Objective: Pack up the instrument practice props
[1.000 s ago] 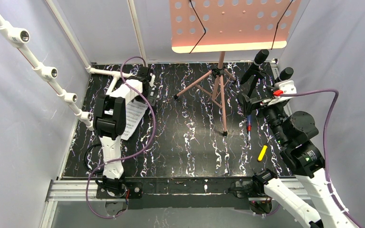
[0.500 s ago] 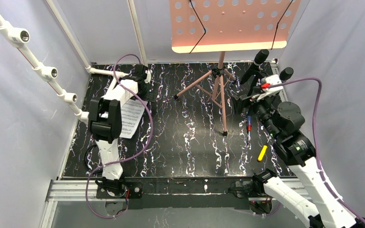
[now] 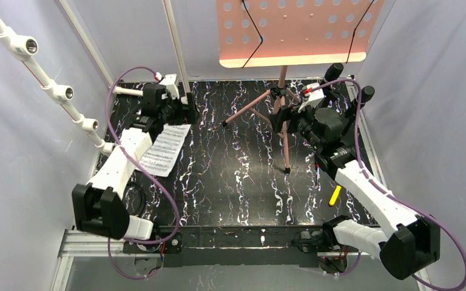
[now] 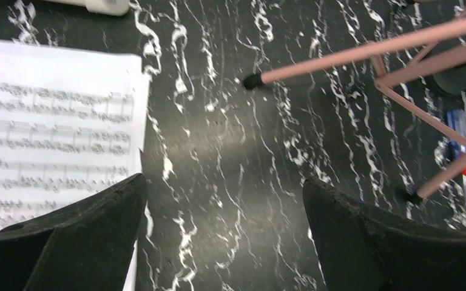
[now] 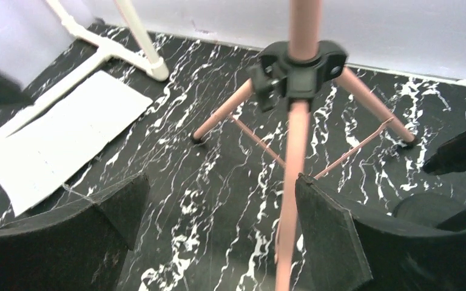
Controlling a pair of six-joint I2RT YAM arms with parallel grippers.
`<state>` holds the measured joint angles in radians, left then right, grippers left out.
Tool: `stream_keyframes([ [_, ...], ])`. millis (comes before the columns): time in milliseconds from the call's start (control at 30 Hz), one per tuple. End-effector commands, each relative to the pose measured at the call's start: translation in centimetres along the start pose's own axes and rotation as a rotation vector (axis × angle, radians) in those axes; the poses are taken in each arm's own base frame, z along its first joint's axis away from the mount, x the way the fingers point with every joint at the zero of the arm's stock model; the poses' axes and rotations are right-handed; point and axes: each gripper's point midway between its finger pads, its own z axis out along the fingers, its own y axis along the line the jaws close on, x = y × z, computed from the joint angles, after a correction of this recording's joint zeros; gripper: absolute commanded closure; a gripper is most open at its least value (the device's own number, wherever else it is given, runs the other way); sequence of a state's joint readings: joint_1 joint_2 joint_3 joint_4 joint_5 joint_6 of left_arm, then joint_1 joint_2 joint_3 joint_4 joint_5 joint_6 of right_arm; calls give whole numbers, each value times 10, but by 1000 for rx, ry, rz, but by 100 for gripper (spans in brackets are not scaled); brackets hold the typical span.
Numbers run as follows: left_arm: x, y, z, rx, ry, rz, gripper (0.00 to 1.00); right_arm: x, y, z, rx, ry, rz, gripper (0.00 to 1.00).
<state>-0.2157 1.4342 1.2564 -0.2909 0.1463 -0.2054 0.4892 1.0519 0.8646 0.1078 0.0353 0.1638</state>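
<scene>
The pink music stand (image 3: 291, 30) is upright at the back of the tabletop (image 3: 243, 182). The right claw (image 5: 218, 242) is spread wide around a tripod leg (image 5: 291, 200), nothing clamped, so I'd guess it's lining up a grab. Meanwhile the left claw (image 4: 224, 242) hangs open beside the sheet music (image 4: 54, 127), which lies flat at the left. A second ago the right arm was over by the microphones (image 3: 334, 71), and the left arm covered the sheet.

Marbled table (image 3: 236, 188) holds sheet music (image 3: 164, 150), pink tripod (image 3: 246, 111), yellow pen (image 3: 335, 195).

Sheet music (image 4: 54, 133) lies flat — pink tripod legs (image 4: 364, 51) nearby.
</scene>
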Motion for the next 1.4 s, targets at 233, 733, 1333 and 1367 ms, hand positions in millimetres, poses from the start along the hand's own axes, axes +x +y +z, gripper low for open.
stream_keyframes([
  [233,-4,-14,-77,37,-150,-29,2,-75,-28,21,-67,-405,40,1],
  [733,16,-60,-82,337,-156,97,7,-88,-38,69,-144,-460,-69,18],
  [1333,31,-88,-67,381,-87,171,11,-78,-50,105,-163,-420,-179,59],
  [1367,31,-90,-66,386,-83,172,11,-77,-51,106,-166,-416,-181,60],
])
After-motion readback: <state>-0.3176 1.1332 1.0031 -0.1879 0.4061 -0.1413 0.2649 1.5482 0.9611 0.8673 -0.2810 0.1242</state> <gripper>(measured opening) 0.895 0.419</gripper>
